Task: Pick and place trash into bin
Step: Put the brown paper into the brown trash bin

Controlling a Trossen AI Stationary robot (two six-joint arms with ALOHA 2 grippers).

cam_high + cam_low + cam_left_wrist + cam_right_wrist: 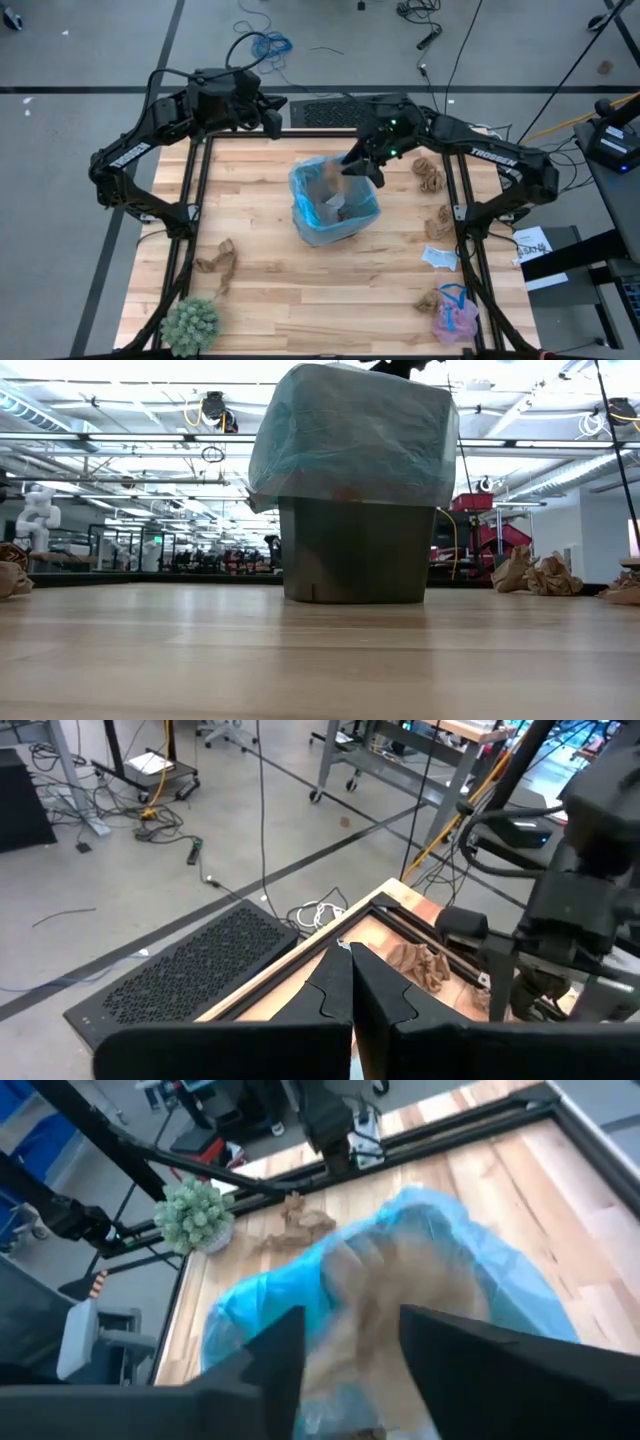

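Brown crumpled paper [385, 1305] shows as a blur between the parted fingers of the right gripper [358, 166], which hangs over the far right rim of the bin [300, 190]; whether the wad is touching the fingers or already loose cannot be told. The bin, a small dark wastebasket lined with a light-blue bag, stands near the middle of the wooden table [300, 290], with brown paper already inside.

The left gripper [350, 982] waits beyond the table's far left corner, fingers pressed shut and empty.

More trash lies about: three brown wads [429, 172] along the right edge, a white paper bit [438, 257] among them, a pink mesh puff with blue string [455, 315] at the near right, and one brown wad [218, 265] at the near left beside the green spiky plant [190, 325].

The scraps look very light, soft and springy. A pinch across a wad's thickest fold should hold best; the mesh puff may snag by its string.
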